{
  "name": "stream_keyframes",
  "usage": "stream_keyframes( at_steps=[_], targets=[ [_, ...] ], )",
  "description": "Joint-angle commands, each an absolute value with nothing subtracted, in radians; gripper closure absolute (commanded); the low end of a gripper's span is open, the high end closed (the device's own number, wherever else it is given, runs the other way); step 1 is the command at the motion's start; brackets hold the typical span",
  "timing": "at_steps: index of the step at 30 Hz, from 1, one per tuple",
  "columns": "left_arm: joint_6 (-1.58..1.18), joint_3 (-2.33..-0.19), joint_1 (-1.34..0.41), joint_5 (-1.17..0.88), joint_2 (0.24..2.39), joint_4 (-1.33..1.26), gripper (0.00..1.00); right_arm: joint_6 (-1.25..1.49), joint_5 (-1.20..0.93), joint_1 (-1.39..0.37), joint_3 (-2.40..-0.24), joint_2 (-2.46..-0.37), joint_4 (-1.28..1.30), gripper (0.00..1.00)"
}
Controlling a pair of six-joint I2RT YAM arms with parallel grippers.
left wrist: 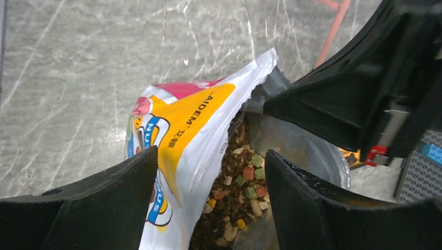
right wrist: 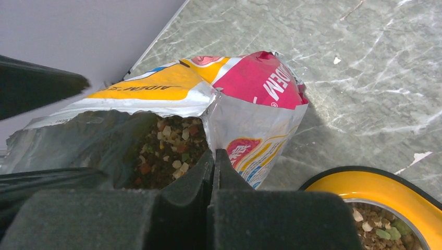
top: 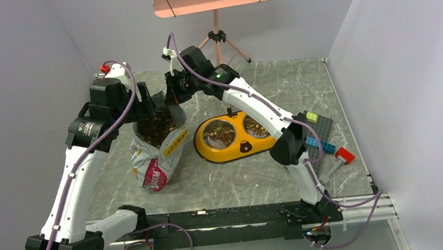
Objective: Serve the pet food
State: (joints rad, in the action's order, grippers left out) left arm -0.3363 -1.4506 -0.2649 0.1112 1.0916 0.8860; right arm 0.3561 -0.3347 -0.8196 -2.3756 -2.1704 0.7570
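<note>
The white-and-yellow food bag (top: 156,160) stands upright and open left of centre, with pet food (top: 158,127) showing at its mouth. My right gripper (top: 175,99) is shut on the bag's rim; in the right wrist view its fingers (right wrist: 215,156) pinch the foil edge of the bag (right wrist: 260,88) beside the pet food (right wrist: 167,151). My left gripper (top: 146,104) is open at the opposite side of the mouth. In the left wrist view its jaws (left wrist: 211,172) stand wide astride the bag's wall (left wrist: 193,120), with pet food (left wrist: 250,177) between them.
A yellow double-bowl feeder (top: 206,147) lies right of the bag, with kibble in both steel bowls. A grey baseplate (top: 321,135) with coloured bricks and a red piece (top: 345,155) sit at the right edge. A tripod (top: 217,36) stands behind.
</note>
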Motion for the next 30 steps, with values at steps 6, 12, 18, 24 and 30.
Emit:
stream_keyframes(
  at_steps=[6,12,18,24,30],
  targets=[
    [-0.303,-1.428,-0.259,0.177,1.192,0.801,0.55,0.404,-0.369,-0.832,-2.496,-2.102,0.617,1.0],
    [-0.337,-1.485,-0.246,0.182,1.234,0.803,1.0,0.374,-0.254,-0.863,-2.482,-2.05,0.809,0.54],
    [-0.448,-1.596,-0.242,0.236,1.246,0.888,1.0,0.335,0.004,-0.921,-2.444,-1.973,1.045,0.07],
    [-0.611,-1.632,-0.228,0.265,1.225,0.943,1.0,0.393,0.24,-1.089,-2.302,-1.883,1.058,0.01],
    [-0.78,-1.631,-0.199,0.208,1.184,1.005,1.0,0.395,0.327,-1.27,-1.974,-1.722,0.717,0.06]
  ],
)
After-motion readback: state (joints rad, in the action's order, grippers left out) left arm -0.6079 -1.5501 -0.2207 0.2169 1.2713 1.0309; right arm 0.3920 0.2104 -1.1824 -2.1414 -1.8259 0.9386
